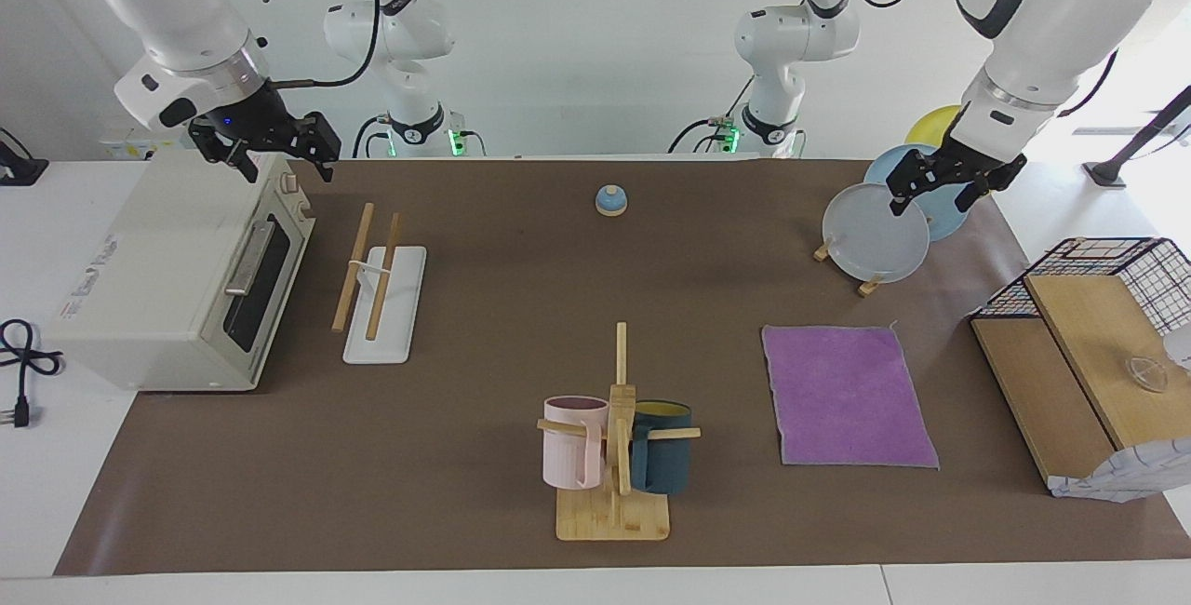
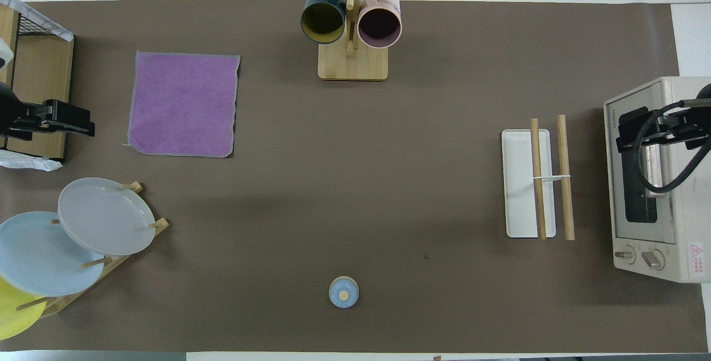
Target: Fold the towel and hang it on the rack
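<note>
Towel [image 1: 849, 395] flat, apart from left end effector [image 1: 942, 184]

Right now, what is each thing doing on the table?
towel: flat, unfolded, purple side up.
rack: bare, nothing hung on it.
left hand: open, in the air near the towel.
right hand: open, over the oven.
oven door: shut.
pink mug, blue mug: hanging on the mug tree.

The towel [image 1: 849, 395] is lying flat at the facing view's lower right, the plate stand [image 1: 875, 233] sitting above it. The rack [image 1: 383, 287] is standing at middle left beside the oven [image 1: 177, 275]. The mug tree [image 1: 616, 456] is standing at lower centre, the bell [image 1: 610, 201] sitting at upper centre.
</note>
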